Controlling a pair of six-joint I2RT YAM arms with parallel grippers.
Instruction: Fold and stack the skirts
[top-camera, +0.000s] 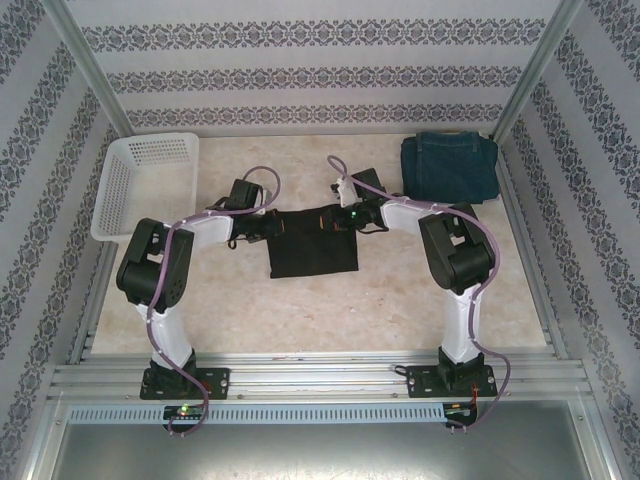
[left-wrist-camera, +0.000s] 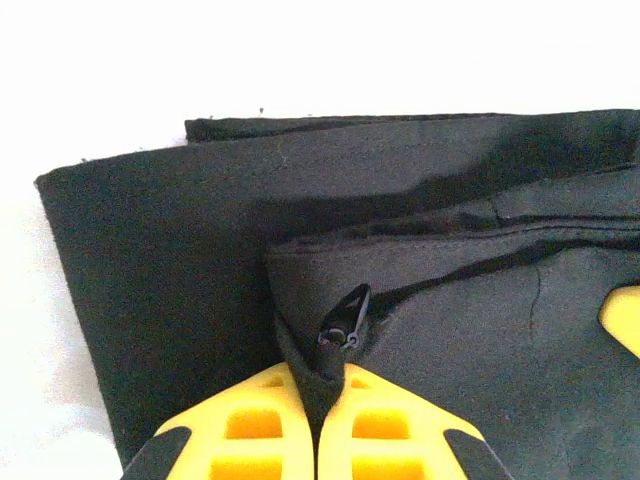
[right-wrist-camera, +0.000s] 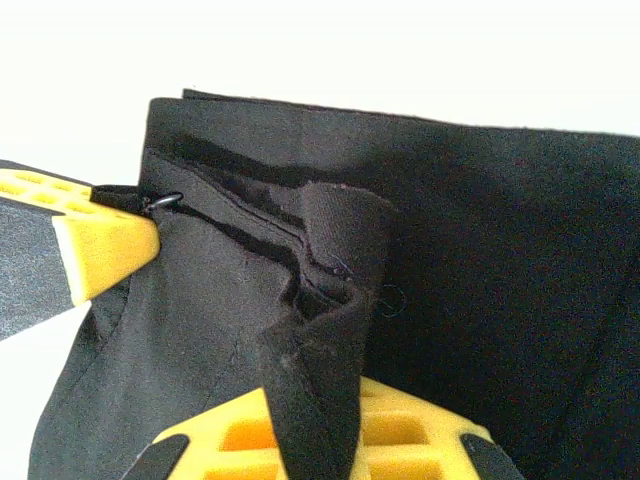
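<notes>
Gripping the black skirt (top-camera: 312, 250) are left fingers (left-wrist-camera: 385, 415) and right fingers (right-wrist-camera: 415, 432).

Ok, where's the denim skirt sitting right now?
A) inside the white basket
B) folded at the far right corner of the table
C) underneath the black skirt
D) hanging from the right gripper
B: the denim skirt lies folded at the far right corner of the table, outside the basket and apart from the black skirt.

Yellow left fingers (left-wrist-camera: 250, 425) pinching a fold of black skirt (left-wrist-camera: 180, 260), zipper pull (left-wrist-camera: 345, 322) just above them, white worktop (left-wrist-camera: 300, 50) beyond
</notes>
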